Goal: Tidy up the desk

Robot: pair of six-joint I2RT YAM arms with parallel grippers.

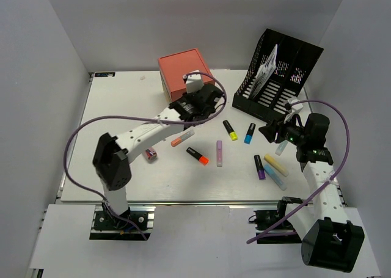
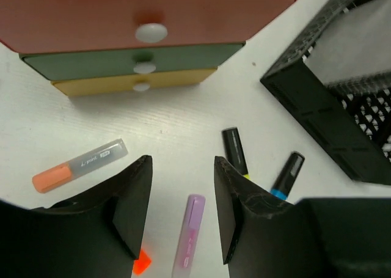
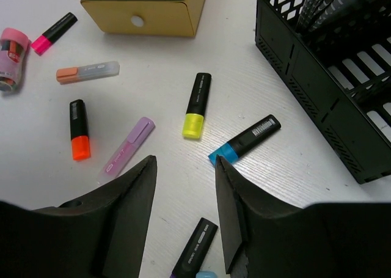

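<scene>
The white desk (image 1: 122,107) holds several loose highlighters. My left gripper (image 1: 214,110) is open and empty above the desk in front of the drawer unit. In its wrist view the open gripper (image 2: 183,168) frames a lilac highlighter (image 2: 189,235) lying on the desk below. My right gripper (image 1: 269,131) is open and empty, hovering near the blue-capped marker (image 1: 250,133). In the right wrist view the gripper (image 3: 185,162) is over bare desk, with the blue-capped marker (image 3: 244,139) just beyond its right finger and a purple-tipped black marker (image 3: 194,250) below.
A red-green-yellow drawer unit (image 1: 183,70) stands at the back centre, shut (image 2: 146,30). A black file organizer (image 1: 281,76) stands back right. Yellow (image 1: 230,130), orange (image 1: 197,156), orange-and-clear (image 1: 182,137) and pastel (image 1: 275,165) highlighters lie mid-desk; a small pink roll (image 1: 150,154) lies left.
</scene>
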